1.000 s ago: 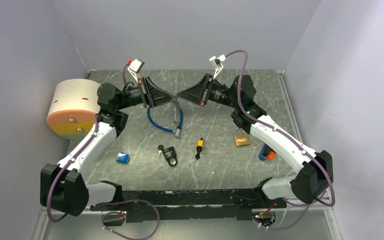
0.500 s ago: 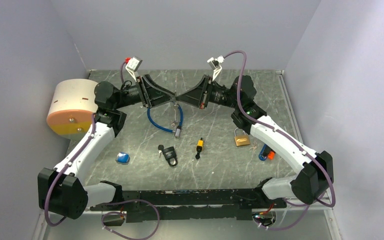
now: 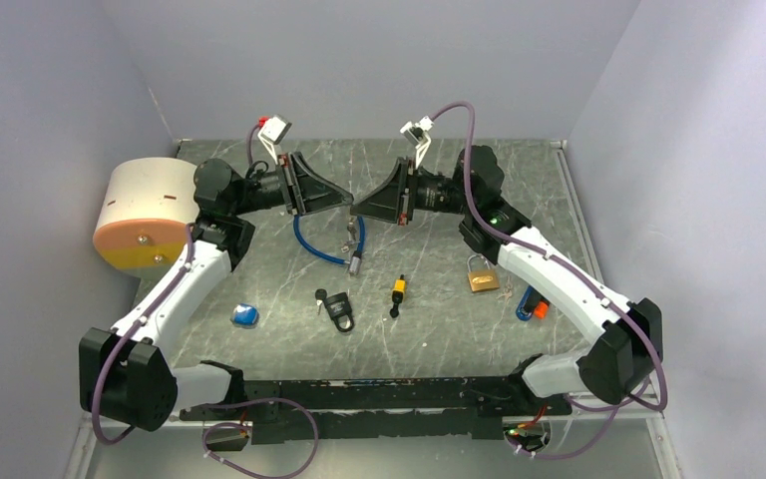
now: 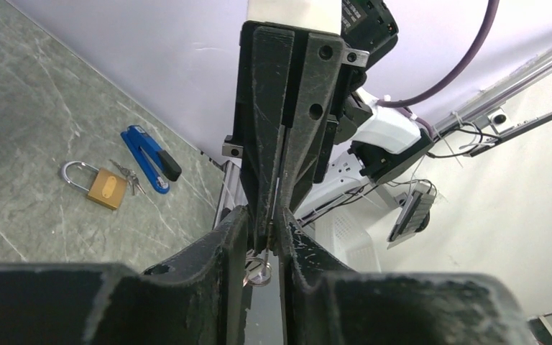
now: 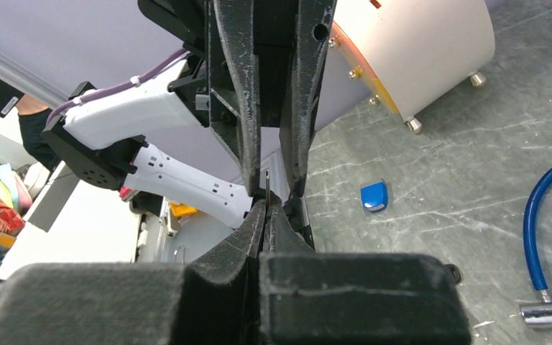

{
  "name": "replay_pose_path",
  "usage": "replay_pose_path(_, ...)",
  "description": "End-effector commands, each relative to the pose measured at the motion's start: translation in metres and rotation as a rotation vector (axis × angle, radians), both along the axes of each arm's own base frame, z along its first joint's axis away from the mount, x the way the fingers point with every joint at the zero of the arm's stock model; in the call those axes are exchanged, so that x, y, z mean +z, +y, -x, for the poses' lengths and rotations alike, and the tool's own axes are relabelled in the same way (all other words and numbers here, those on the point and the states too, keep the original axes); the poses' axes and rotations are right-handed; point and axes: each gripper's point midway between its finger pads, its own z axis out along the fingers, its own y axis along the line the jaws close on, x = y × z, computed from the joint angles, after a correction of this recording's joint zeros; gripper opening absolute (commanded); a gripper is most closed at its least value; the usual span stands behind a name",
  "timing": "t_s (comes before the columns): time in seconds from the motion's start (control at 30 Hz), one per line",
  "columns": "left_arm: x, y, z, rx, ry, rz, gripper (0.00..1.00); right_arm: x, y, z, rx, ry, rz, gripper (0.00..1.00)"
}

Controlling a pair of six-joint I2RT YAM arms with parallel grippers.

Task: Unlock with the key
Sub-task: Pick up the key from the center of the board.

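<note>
In the top external view, the left fingers (image 3: 327,195) and right fingers (image 3: 377,204) are seen meeting tip to tip in the air above a blue looped cable lock (image 3: 311,246) lying on the grey marbled counter (image 3: 429,329). In the left wrist view, the left fingers are held slightly apart, a small silver key ring (image 4: 259,272) between them. In the right wrist view, the right fingers are clamped on a thin silver metal key (image 5: 266,185), whose blade is seen standing in the left fingers' gap; contact there cannot be told.

Cream-orange drum (image 3: 145,215) at left; small blue block (image 3: 245,315).
</note>
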Motion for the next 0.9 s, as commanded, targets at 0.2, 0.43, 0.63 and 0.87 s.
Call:
replay_pose_path(0.2,0.015,-0.003,0.023,-0.122,-0.084,-0.007,0.07,0.023,0.002,-0.003,-0.006,-0.065,-0.043,0.00)
replay_pose_path(0.43,0.022,-0.003,0.017,-0.049,-0.127,-0.016,0.02,0.026,0.002,-0.005,-0.019,-0.070,-0.069,0.10)
replay_pose_path(0.63,0.036,0.002,0.005,0.082,-0.158,0.047,0.02,0.024,0.001,-0.013,-0.073,-0.027,-0.122,0.30)
replay_pose_path(0.87,0.042,0.003,-0.001,0.115,-0.146,0.112,0.03,0.024,0.002,-0.014,-0.073,-0.012,-0.146,0.23)
